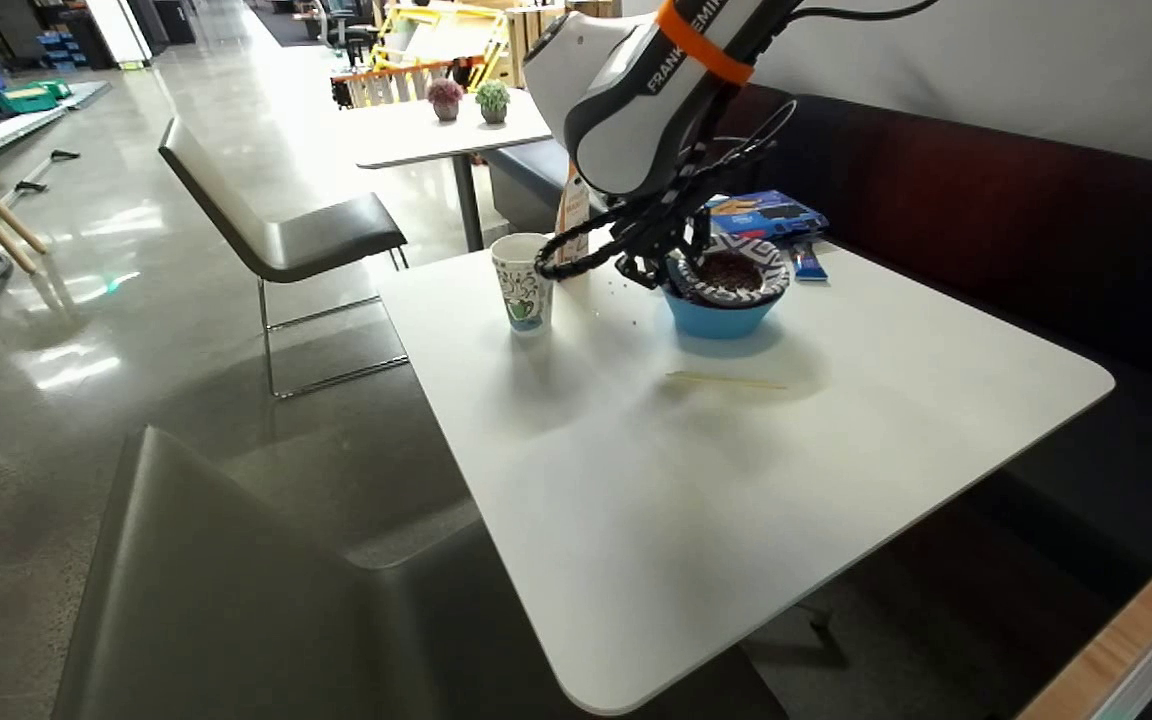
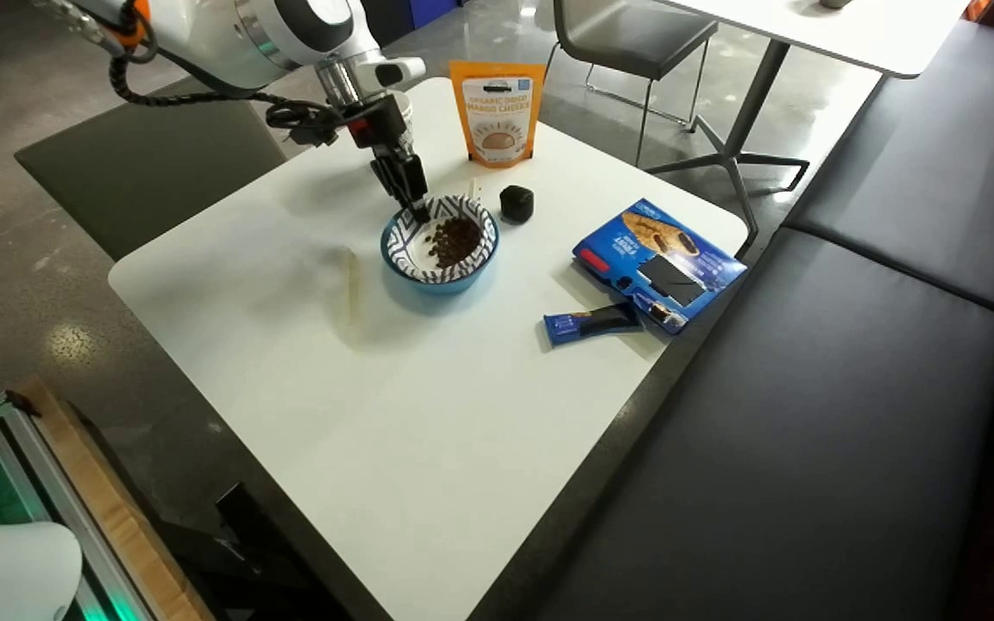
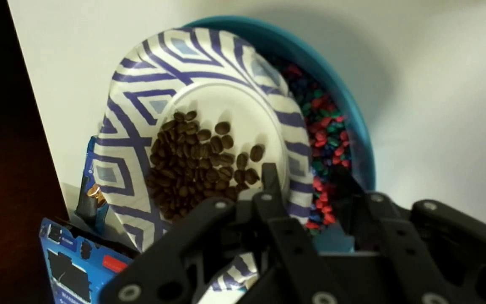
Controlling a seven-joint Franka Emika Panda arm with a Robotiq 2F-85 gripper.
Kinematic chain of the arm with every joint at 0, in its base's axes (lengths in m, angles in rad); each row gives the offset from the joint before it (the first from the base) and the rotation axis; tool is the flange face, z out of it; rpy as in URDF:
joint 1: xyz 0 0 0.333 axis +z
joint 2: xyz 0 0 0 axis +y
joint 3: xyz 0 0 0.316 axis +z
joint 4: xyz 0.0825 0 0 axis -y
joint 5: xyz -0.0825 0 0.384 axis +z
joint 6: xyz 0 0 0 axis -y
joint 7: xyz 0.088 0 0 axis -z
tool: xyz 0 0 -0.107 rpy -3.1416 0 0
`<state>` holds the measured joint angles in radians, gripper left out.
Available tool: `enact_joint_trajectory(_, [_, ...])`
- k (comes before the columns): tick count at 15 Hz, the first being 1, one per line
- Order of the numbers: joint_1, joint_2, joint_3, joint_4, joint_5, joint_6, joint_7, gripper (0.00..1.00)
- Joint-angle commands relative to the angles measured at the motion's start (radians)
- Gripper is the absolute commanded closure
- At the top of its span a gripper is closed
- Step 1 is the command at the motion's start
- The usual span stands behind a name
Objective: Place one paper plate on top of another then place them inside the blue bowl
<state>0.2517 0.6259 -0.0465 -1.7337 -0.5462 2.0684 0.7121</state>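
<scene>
A white paper plate with a dark diamond pattern [image 3: 129,105] sits tilted in the blue bowl [image 3: 363,139] and holds coffee beans [image 3: 188,164]. Red, green and blue pebbles [image 3: 325,139] show in the bowl beside the plate. Plate [image 2: 458,205] and bowl [image 2: 441,285] also show in an exterior view. My gripper [image 3: 305,171] is open at the bowl. One finger is over the inside of the plate, the other outside its rim, over the pebbles. The gripper also shows in both exterior views [image 1: 666,262] [image 2: 418,210]. I cannot tell whether a second plate lies beneath.
A paper cup [image 1: 523,290] stands near the table edge. An orange and white mango pouch [image 2: 497,112] stands behind the bowl. A dark lump [image 2: 517,203], a blue snack box [image 2: 661,259], a wrapped bar [image 2: 583,324] and a thin stick [image 2: 353,285] lie on the table.
</scene>
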Motion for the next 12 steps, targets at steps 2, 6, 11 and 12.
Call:
enact_joint_trajectory(2, [0.026,-0.094,0.033,-0.065,0.028,0.031,-0.058,0.23])
enact_joint_trajectory(6, [0.045,-0.185,0.083,-0.110,0.051,0.033,-0.097,0.00])
enact_joint_trajectory(11, [0.018,-0.359,0.127,-0.256,0.203,0.036,-0.108,0.00])
enact_joint_trajectory(12, [0.007,-0.403,0.132,-0.306,0.228,0.058,-0.131,0.00])
